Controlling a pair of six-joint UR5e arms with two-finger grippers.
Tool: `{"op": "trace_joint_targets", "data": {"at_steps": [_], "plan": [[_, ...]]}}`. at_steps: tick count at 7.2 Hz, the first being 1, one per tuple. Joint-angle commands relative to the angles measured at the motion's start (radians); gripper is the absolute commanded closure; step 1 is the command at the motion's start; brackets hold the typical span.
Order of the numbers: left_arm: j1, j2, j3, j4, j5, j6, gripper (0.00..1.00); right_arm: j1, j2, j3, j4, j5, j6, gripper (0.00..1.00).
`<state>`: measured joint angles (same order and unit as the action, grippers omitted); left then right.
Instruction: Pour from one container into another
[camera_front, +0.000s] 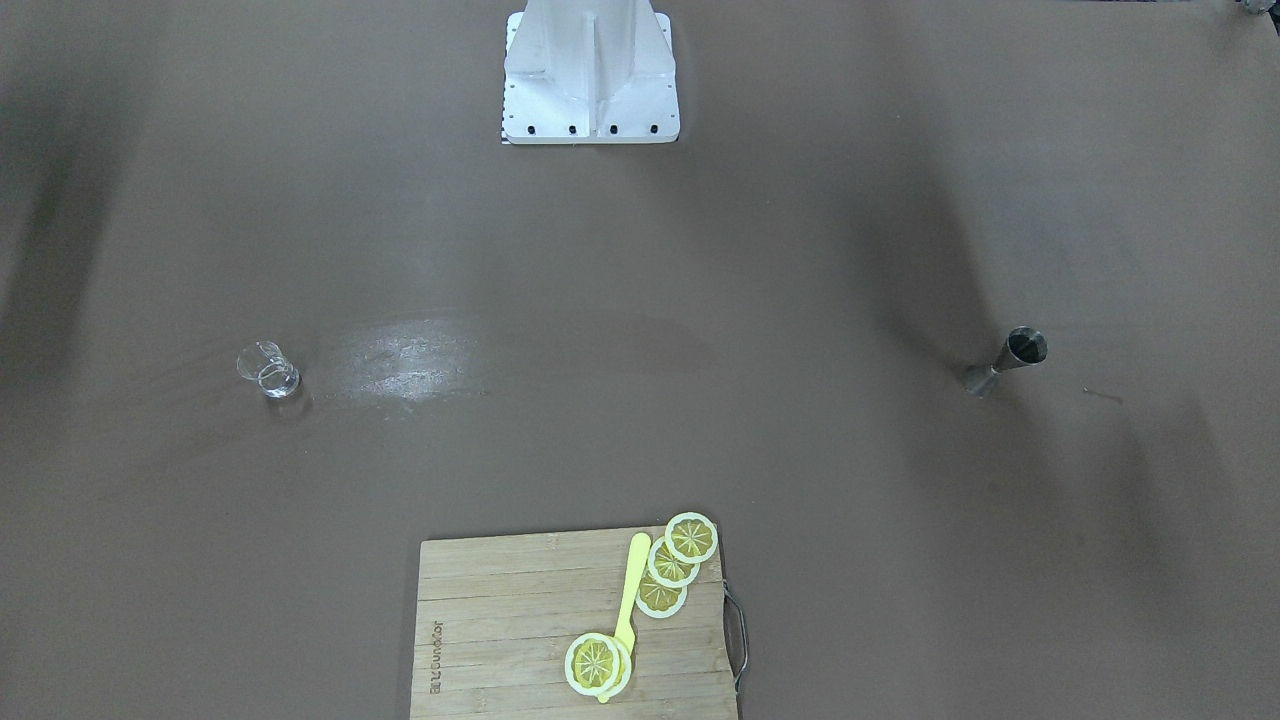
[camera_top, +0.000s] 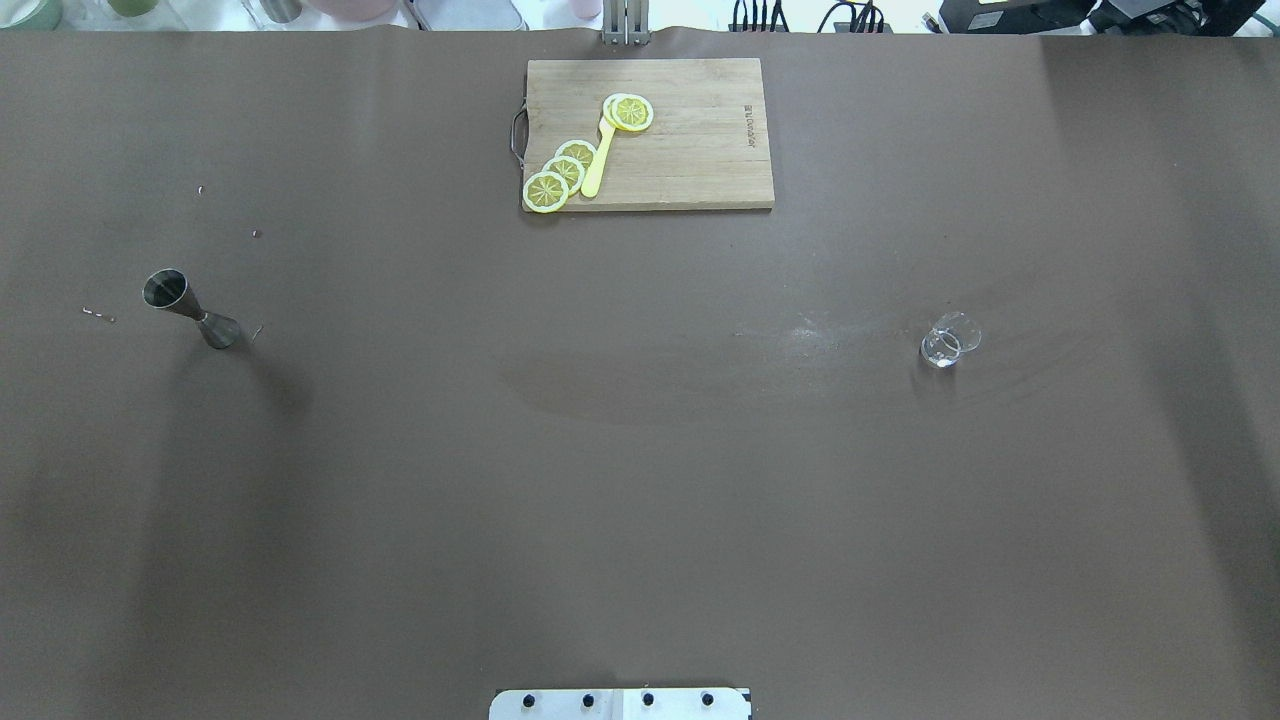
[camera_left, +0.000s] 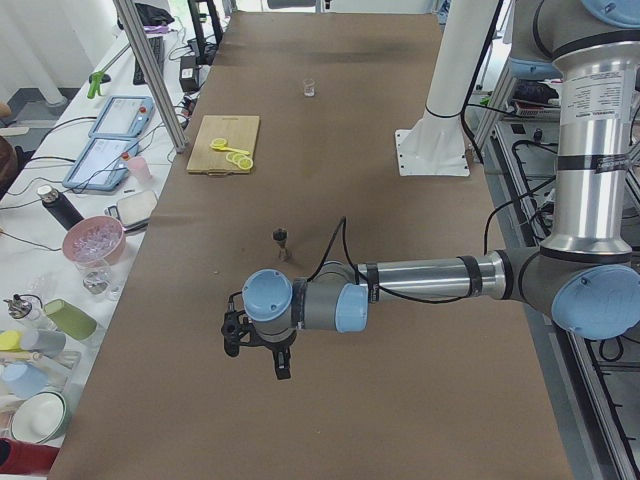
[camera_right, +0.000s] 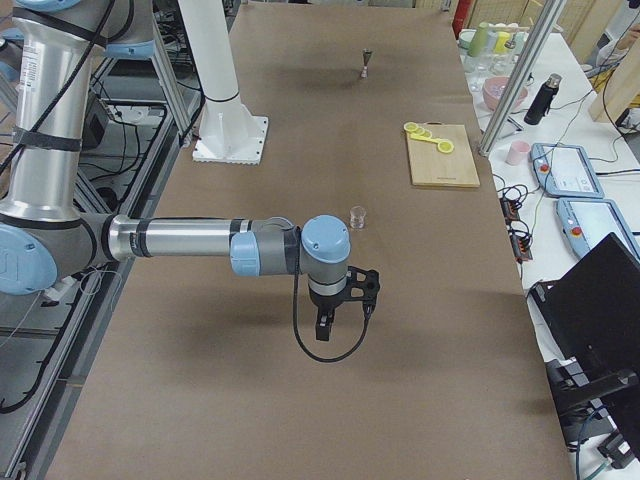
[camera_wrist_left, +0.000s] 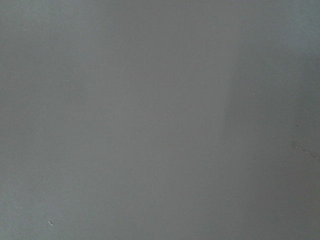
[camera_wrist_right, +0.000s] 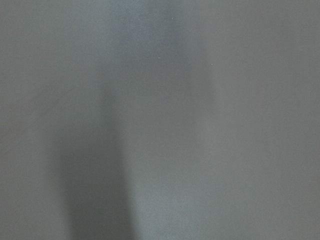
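You're working in a robotics lab: in the right-side view, a white robot pedestal stands on the brown-covered table at 11 o'clock, with an aluminium post at 2 o'clock, control tablets at 3 o'clock and a laptop at 4 o'clock.

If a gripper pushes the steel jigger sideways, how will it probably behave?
The jigger would likely tip rather than slide: it stands upright on a small base. Its smooth metal cones look rigid but probably slippery to pinch.
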<state>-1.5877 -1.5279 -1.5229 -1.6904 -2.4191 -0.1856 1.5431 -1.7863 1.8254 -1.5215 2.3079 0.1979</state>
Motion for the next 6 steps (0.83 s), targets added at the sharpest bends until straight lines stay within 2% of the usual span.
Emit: {"op": "trace_joint_targets", "data": {"at_steps": [1,6], "plan": [[0.002,-0.003,-0.002,0.000,0.000,0.000,0.01,0.000,-0.002,-0.006,0.009,-0.008,-0.005,0.00],[0.002,-0.005,-0.005,0.000,-0.002,-0.009,0.01,0.000,0.002,0.002,0.018,0.005,-0.024,0.00]]}}
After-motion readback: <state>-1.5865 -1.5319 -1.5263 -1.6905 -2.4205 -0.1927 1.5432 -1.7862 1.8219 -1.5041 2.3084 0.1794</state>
